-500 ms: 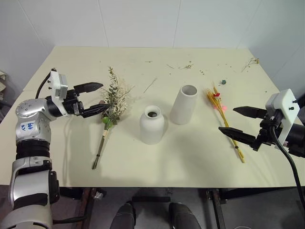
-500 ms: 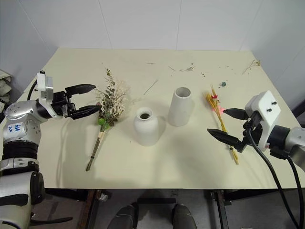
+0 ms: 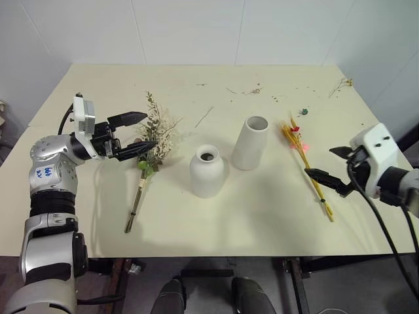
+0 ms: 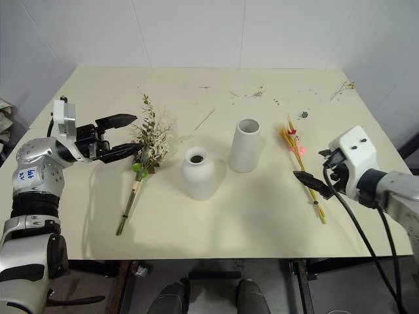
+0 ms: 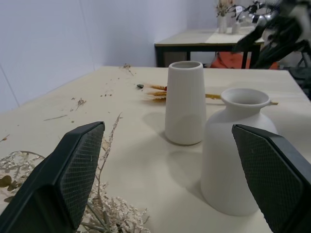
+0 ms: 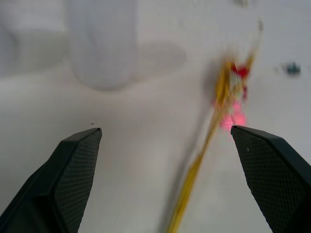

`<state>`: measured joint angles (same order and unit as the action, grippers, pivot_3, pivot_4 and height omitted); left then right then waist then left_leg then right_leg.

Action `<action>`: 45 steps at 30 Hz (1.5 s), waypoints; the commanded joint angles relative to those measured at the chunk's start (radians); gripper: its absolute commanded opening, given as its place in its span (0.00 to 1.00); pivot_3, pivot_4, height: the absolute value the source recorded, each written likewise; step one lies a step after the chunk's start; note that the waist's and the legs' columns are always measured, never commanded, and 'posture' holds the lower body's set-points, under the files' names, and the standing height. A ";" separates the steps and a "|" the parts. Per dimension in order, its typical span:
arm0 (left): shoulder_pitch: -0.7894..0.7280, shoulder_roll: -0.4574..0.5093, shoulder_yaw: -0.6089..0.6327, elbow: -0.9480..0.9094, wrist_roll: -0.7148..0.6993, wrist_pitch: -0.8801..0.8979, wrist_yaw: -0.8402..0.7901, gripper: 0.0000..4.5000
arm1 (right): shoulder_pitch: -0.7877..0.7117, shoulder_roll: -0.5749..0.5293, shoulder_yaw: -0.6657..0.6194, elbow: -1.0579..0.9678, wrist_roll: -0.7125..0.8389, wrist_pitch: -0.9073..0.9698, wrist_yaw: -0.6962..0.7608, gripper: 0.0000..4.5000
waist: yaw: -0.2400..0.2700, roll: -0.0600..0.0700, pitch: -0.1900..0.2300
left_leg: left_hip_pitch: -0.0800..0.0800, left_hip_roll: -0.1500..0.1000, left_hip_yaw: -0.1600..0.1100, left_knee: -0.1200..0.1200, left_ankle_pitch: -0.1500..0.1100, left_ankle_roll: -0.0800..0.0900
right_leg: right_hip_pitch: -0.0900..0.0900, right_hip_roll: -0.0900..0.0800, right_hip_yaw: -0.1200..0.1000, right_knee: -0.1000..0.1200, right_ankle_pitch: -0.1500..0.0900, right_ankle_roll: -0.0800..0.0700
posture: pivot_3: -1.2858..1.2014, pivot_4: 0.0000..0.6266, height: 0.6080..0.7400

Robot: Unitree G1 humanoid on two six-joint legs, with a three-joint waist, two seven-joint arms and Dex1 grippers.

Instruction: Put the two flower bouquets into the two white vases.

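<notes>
Two vases (image 3: pixel 208 171) (image 3: pixel 251 142) mid-table, bouquets (image 3: pixel 149 154) (image 3: pixel 304 159) flanking — left claw (image 3: pixel 136 131), right claw (image 3: pixel 334 169) both spread, empty

Green bunch (image 3: pixel 149 154): leafy green-and-beige sprigs on long brown stems, lying flat on the counter's left side, heads toward the far edge.
Yellow bunch (image 3: pixel 304 157): golden wheat-like stalks with small red and pink blooms, lying flat on the right.
Short vase (image 3: pixel 209 171): white, rounded, narrow neck, upright, empty, mid-counter.
Tall vase (image 3: pixel 252 142): white tapered cylinder, wide mouth, upright, empty, just beside the short one.
</notes>
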<state>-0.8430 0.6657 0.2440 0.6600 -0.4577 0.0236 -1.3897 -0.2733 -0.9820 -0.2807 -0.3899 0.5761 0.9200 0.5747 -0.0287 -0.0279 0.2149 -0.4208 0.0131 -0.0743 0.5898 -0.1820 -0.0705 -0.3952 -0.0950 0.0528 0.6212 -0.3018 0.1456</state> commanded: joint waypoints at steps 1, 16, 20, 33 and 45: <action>0.000 0.017 0.047 -0.051 -0.042 0.004 0.017 1.00 | -0.126 0.020 0.092 0.127 -0.068 0.089 -0.072 1.00 | -0.001 0.000 0.000 | 0.000 0.000 0.001 0.000 0.000 0.000 | -0.001 0.000 0.001 0.000 0.000 0.000 | 0.52 0.24 1.00; 0.056 0.088 0.075 -0.189 -0.064 0.115 0.070 1.00 | -0.488 0.212 0.324 0.750 -0.307 -0.037 -0.055 1.00 | 0.000 0.000 0.000 | -0.001 0.000 0.002 -0.001 0.000 0.001 | -0.002 0.001 0.002 0.001 0.001 0.001 | 0.52 0.24 1.00; 0.061 0.096 0.077 -0.204 -0.065 0.121 0.076 1.00 | -0.528 0.233 0.330 0.830 -0.342 -0.048 -0.050 1.00 | -0.001 0.000 0.000 | -0.001 0.000 0.002 -0.001 0.000 0.001 | -0.002 0.001 0.003 0.001 0.001 0.002 | 0.52 0.24 1.00; 0.045 0.117 0.065 -0.196 -0.056 0.126 0.074 1.00 | -0.460 0.294 0.255 0.740 -0.341 -0.021 -0.097 0.09 | 0.001 0.000 0.000 | 0.000 0.000 0.003 0.001 0.000 0.001 | -0.001 0.001 0.003 0.002 0.002 0.002 | 0.52 0.24 1.00; 0.004 0.102 0.025 -0.152 -0.043 0.116 0.058 1.00 | -0.522 0.306 0.095 0.690 -0.361 -0.283 -0.223 0.01 | -0.005 0.000 0.000 | 0.000 0.000 0.003 0.000 0.000 0.001 | -0.002 0.001 0.004 0.001 0.002 0.003 | 0.52 0.24 1.00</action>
<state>-0.8150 0.7626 0.2631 0.5071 -0.5013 0.1512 -1.3251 -0.7522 -0.6777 -0.1340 0.3258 0.2187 0.7220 0.3798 -0.0335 -0.0280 0.2148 -0.4209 0.0130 -0.0713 0.5892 -0.1823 -0.0696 -0.3976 -0.0938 0.0565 0.6224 -0.2996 0.1483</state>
